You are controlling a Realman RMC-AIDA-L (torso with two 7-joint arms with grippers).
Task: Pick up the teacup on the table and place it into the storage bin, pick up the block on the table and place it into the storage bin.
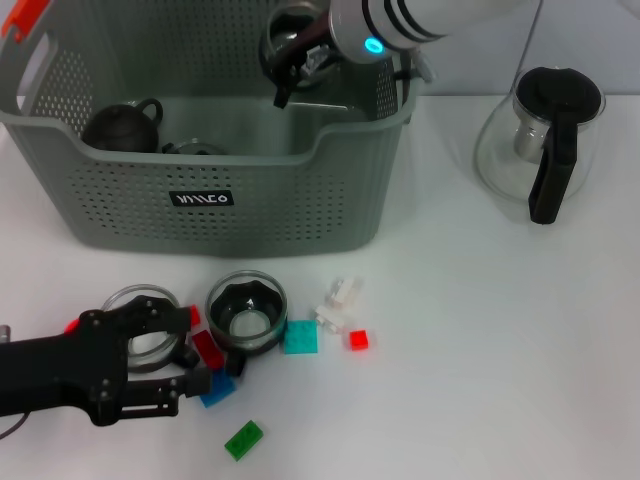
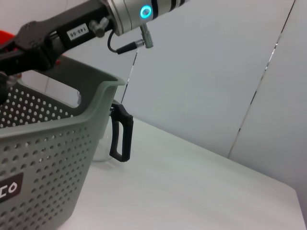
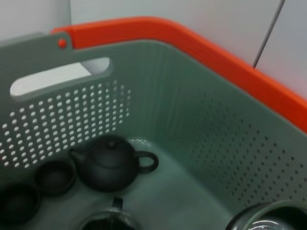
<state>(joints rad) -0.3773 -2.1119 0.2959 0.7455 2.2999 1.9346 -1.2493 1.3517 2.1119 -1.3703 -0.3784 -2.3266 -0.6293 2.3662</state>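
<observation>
Nearest the robot, the left gripper (image 1: 190,362) hovers above the table, fingers spread apart near a red block (image 1: 208,349). Several small plastic blocks are scattered there: green (image 1: 243,440), blue (image 1: 217,391), teal (image 1: 299,337), red, white (image 1: 339,301). Two round glass cups (image 1: 246,310) stand among them. Behind is the perforated grey-green bin (image 1: 300,200), holding a dark teapot (image 3: 111,162) and dark cups. The right gripper (image 1: 290,62) hangs over the bin clenched on a teacup (image 3: 268,218). One glass pot (image 1: 540,140) stands beside it.

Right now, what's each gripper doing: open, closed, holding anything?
Left gripper: above the blocks beside a glass teacup; open.
Right gripper: over the storage bin, closed on a cup.
</observation>
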